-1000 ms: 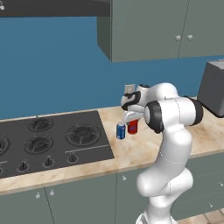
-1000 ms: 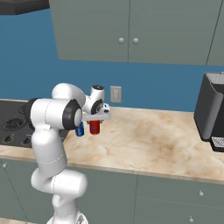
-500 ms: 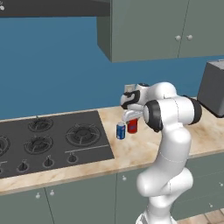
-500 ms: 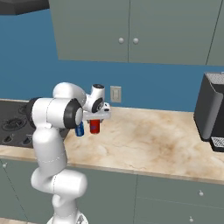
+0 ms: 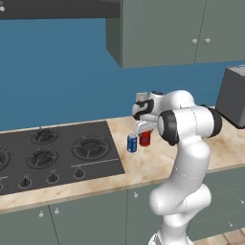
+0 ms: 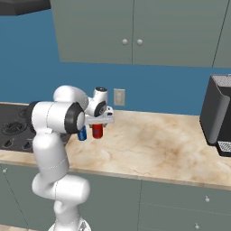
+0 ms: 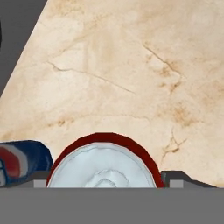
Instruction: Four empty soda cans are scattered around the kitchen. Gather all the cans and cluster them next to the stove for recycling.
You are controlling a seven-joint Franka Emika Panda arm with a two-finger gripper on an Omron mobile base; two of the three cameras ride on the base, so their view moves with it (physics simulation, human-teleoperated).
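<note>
Nearest to me in the hand view is the silver top of the red soda can (image 7: 101, 164), sitting between the 2 finger tips (image 7: 177, 178) of the pincer (image 5: 144, 128), which are closed against it on either side. From that I judge the pincer gripping rather than released, though the tips are cut off low in the picture. The red soda can stands upright on the counter (image 6: 149, 144), and the blue soda can (image 5: 132, 143) stands just beside it, between it and the stove (image 5: 57, 153); I count 2 cans here. An empty can should be very light, thin-walled and easy to dent or tip, with a slick painted side, so I would take it across the middle of the body with a gentle squeeze. In the right base view the arm hides most of the blue can, and whether the 2 cans touch I cannot tell.
</note>
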